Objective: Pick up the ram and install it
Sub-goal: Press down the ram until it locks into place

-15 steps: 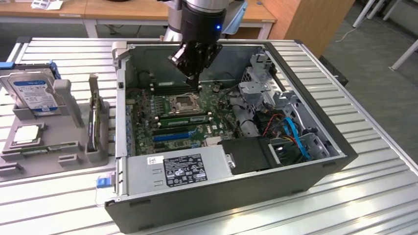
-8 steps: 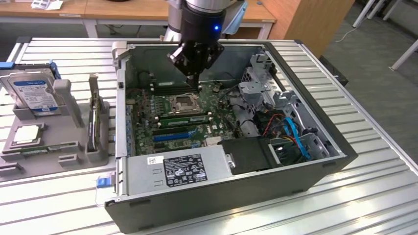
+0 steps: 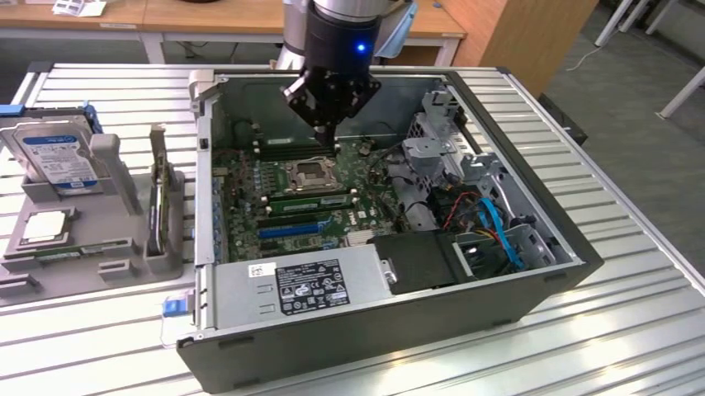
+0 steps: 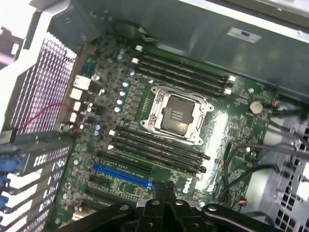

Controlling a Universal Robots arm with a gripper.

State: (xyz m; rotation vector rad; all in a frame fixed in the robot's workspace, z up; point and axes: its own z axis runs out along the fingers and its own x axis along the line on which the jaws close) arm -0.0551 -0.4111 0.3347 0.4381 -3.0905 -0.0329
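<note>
From the exterior view I see my gripper [image 3: 325,136] hanging in the upper middle of the frame, inside the open computer case [image 3: 551,272], just above the motherboard [image 3: 248,194] near the processor socket [image 3: 309,172]. Its fingers are drawn together to a narrow point with nothing between them, so I am carrying no part. A green stick that looks like the ram [image 3: 310,199] lies in a slot just below the socket in the picture, seated flat along the board as an installed module would sit. At the left of the frame a grey holder [image 3: 111,247] on the table keeps spare parts apart for easy picking: a hard drive [image 3: 58,157], a square silver chip [image 3: 44,225] and a tall dark card [image 3: 163,210]

In the wrist view the closed fingers [image 4: 166,203] show at the bottom centre, pointing down at the board. The empty socket [image 4: 176,114] sits in the middle, with rows of dark memory slots [image 4: 159,147] on either side of it. I cannot tell from here which slot holds the ram
</note>
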